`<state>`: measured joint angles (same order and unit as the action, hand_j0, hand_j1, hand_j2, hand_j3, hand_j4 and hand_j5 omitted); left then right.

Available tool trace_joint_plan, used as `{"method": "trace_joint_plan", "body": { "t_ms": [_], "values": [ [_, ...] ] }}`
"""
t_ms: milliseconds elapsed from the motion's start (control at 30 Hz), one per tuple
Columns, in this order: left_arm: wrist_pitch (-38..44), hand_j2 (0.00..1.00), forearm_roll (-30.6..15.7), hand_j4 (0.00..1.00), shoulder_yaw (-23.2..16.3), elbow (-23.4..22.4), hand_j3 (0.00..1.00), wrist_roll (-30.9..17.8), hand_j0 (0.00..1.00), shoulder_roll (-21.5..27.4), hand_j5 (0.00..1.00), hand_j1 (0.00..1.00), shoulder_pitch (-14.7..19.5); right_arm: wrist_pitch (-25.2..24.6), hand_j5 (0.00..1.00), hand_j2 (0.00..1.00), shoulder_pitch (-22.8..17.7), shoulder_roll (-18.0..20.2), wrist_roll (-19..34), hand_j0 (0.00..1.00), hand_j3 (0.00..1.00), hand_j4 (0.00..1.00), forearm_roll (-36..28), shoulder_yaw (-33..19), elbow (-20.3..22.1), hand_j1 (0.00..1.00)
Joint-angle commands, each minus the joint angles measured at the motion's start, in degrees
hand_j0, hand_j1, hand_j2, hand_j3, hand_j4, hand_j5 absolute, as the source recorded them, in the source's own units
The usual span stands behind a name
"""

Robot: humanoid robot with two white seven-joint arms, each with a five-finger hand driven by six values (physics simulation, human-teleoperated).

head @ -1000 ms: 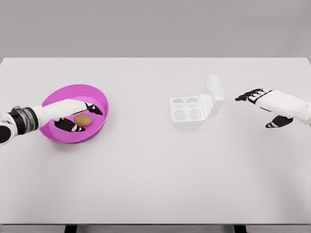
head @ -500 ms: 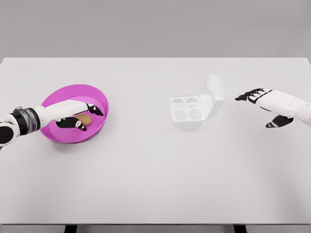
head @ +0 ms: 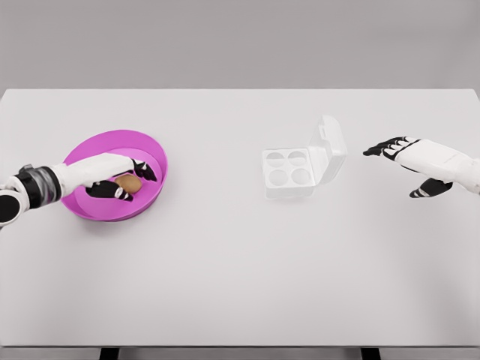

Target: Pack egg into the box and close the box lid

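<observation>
Left hand (head: 114, 178) closing round egg (head: 129, 183) inside pink bowl (head: 154, 150).

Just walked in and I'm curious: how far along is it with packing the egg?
Early. The box stands open with all four cups empty. The left hand is closing round the egg in the pink bowl. Carrying it over, placing it and shutting the lid remain.

I see a bright magenta bowl (head: 154, 152) holding a brown egg (head: 129, 183). The box (head: 289, 174) is translucent white, close to the pale grey-white table (head: 240, 277) (hard to separate them). Both hands, left (head: 112, 180) and right (head: 409, 161), are white with black fingers.
</observation>
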<state>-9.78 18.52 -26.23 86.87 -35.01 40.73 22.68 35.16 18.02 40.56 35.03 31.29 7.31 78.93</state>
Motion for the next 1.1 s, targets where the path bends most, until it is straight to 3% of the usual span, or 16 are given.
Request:
{"method": "trace_joint_plan", "body": {
  "t_ms": [0, 100, 500, 800, 1067],
  "values": [
    [0.0, 0.65, -0.2, 0.65, 0.2, 0.1, 0.65, 0.0, 0.65, 0.0, 0.65, 0.65, 0.0, -0.2, 1.0, 1.0, 0.0, -0.1, 0.0, 1.0, 1.0, 1.0, -0.4, 0.0, 0.1, 1.0],
    [0.0, 0.61, -0.2, 0.61, 0.5, 0.2, 0.61, 0.0, 0.61, 0.0, 0.61, 0.61, -0.1, -0.2, 1.0, 1.0, 0.0, -0.2, 0.0, 1.0, 1.0, 1.0, -0.4, -0.1, 0.1, 1.0],
    [1.8, 0.59, -0.2, 0.59, 0.4, 0.2, 0.59, 0.0, 0.59, 0.1, 0.59, 0.59, -0.2, -0.2, 1.0, 1.0, -0.1, -0.3, 0.0, 1.0, 1.0, 1.0, -0.5, -0.2, 0.2, 1.0],
    [1.9, 0.37, -0.2, 0.37, 0.3, 0.1, 0.37, 0.0, 0.37, 0.1, 0.37, 0.37, -0.2, -0.2, 1.0, 1.0, -0.2, 0.0, 0.0, 1.0, 1.0, 1.0, -0.5, -0.2, 0.2, 1.0],
    [1.9, 0.34, -0.9, 0.34, 0.7, 0.5, 0.34, 0.0, 0.34, 0.1, 0.34, 0.34, 0.3, -0.2, 1.0, 1.0, -0.2, 0.0, 0.0, 1.0, 1.0, 1.0, -0.5, -0.3, 0.2, 1.0]
  ]
}}
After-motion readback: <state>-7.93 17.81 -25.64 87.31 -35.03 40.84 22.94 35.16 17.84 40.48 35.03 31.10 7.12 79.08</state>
